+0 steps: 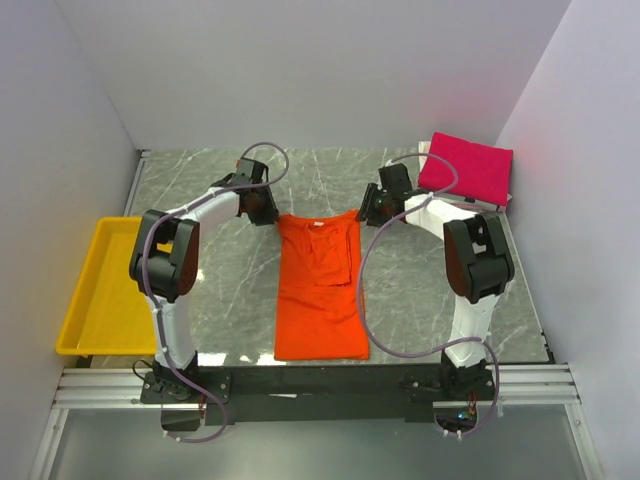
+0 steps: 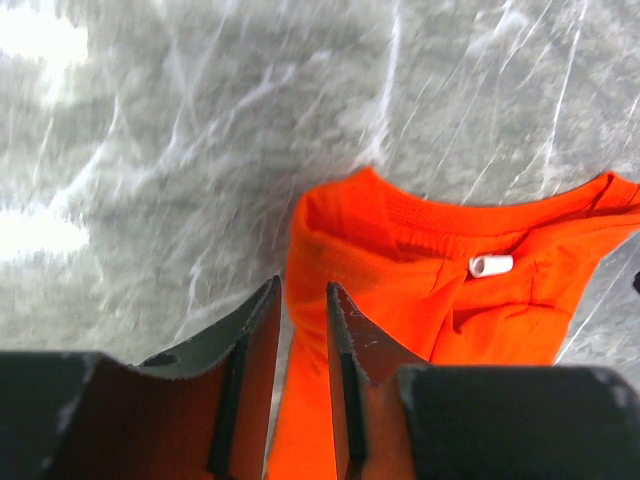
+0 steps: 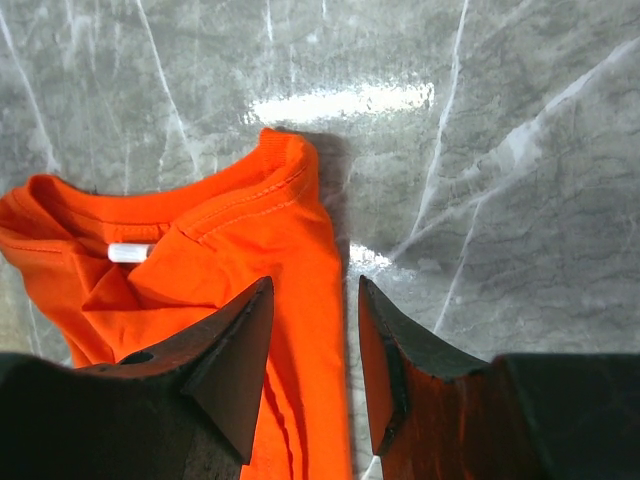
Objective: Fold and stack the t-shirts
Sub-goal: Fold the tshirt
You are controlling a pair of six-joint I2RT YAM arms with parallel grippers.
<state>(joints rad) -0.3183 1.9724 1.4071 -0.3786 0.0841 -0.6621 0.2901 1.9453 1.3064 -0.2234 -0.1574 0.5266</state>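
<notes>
The orange t-shirt (image 1: 318, 290) lies flat mid-table, its sleeves folded in, with the collar at the far end. The magenta-pink t-shirt (image 1: 468, 168) lies folded at the back right corner. My left gripper (image 1: 268, 211) is at the orange shirt's far left corner. In the left wrist view it (image 2: 303, 300) is open, with the shirt's (image 2: 420, 250) left edge between the jaws. My right gripper (image 1: 368, 208) is at the far right corner. In the right wrist view it (image 3: 316, 300) is open over the shirt's (image 3: 230, 230) right edge.
A yellow plastic tray (image 1: 80, 300) sits at the table's left edge. White walls close in the table at the back and sides. A white neck tag (image 2: 491, 265) shows inside the collar, also in the right wrist view (image 3: 130, 252).
</notes>
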